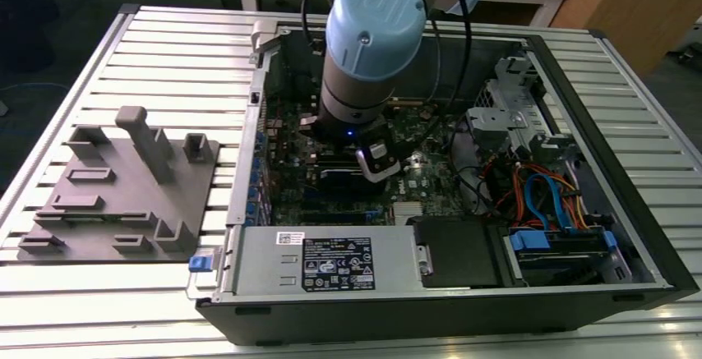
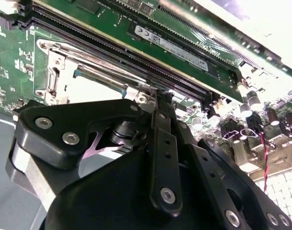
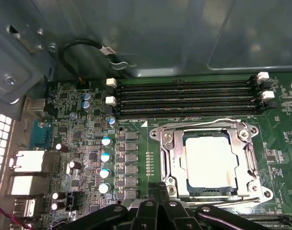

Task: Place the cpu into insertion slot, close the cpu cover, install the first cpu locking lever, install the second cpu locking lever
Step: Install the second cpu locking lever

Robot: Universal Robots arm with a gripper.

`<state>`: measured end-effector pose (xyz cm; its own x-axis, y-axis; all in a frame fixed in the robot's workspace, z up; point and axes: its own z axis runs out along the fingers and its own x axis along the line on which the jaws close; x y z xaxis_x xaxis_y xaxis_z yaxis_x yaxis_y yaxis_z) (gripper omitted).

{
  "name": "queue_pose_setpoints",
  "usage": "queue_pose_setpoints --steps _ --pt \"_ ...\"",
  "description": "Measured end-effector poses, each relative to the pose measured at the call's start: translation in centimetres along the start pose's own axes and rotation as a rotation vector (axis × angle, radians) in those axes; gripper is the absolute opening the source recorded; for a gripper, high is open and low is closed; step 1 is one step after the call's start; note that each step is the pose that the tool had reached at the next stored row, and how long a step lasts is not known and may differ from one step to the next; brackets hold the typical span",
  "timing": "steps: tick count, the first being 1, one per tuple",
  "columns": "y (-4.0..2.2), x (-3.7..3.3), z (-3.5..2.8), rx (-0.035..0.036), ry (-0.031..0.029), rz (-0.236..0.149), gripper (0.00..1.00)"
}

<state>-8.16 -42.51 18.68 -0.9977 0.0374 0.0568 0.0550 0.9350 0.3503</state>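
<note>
The cpu [image 3: 208, 160] lies flat in the insertion slot [image 3: 259, 193] of the green motherboard [image 3: 88, 143], its pale silver top showing through the window of the cpu cover [image 3: 172, 158]. The cover lies down over the chip. A thin wire lever [image 3: 198, 121] runs along the socket's side by the memory slots, and another lever [image 3: 222, 205] runs along the opposite side. My gripper [image 3: 160, 190] is shut, its tips at the socket's corner, touching the lever end [image 2: 136, 86] there. In the exterior view the arm [image 1: 367, 55] reaches down into the open computer case, gripper [image 1: 376, 167] over the board.
Long black memory slots [image 3: 184, 98] lie beside the socket, with one module [image 2: 184, 48] fitted. Capacitors [image 3: 105, 158] and rear ports [image 3: 30, 163] flank it. Around the board are the case walls [image 1: 614, 211], a power supply [image 1: 318, 264] and cables [image 1: 538, 195]. A grey fixture plate [image 1: 121, 195] sits at the exterior view's left.
</note>
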Motion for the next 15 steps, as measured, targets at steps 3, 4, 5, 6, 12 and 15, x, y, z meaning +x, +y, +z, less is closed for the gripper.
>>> queue_pose_setpoints --steps 3,4,5,6,12,15 --pt "0.18 0.10 -0.49 0.0000 0.0001 0.000 0.11" --pt "0.24 0.12 -0.66 0.0000 0.0001 0.000 0.11" --pt "0.31 0.13 -0.83 -0.0001 0.0001 0.000 0.11" --pt "0.37 0.14 -1.01 0.0000 0.0001 0.000 0.11" --pt "0.57 0.18 -1.50 -0.0002 0.0000 0.000 0.11" --pt "0.58 0.18 -1.55 0.0000 0.0001 0.000 0.11"
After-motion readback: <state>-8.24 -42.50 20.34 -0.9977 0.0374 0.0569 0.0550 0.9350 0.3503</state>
